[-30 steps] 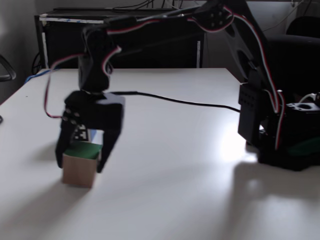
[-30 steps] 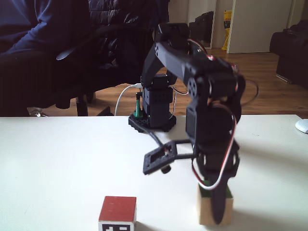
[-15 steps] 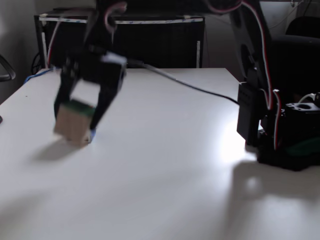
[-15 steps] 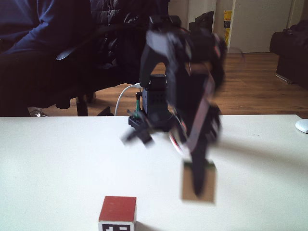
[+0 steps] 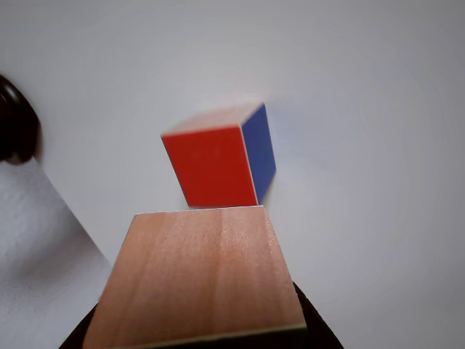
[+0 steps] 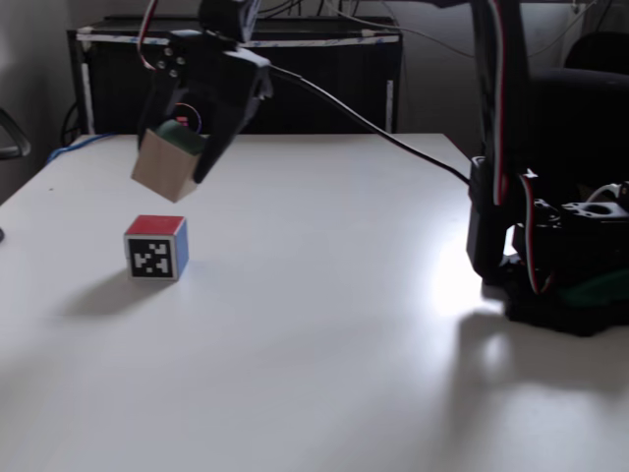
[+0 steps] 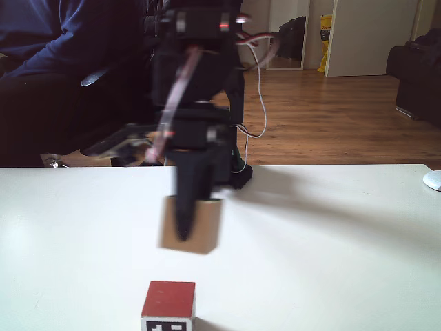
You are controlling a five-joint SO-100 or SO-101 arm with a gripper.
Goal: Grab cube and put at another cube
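Fixed view: your gripper clamps cube, lifted off table, tilted, at 12 o'clock of another cube. That one bears black-white square marker, unreadable.

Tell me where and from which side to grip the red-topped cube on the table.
Come from straight above and close on two opposite side faces of the red-topped cube. It sits flat and square on the table with open space around it. The gripper is shut on the wooden cube, so set that down first.
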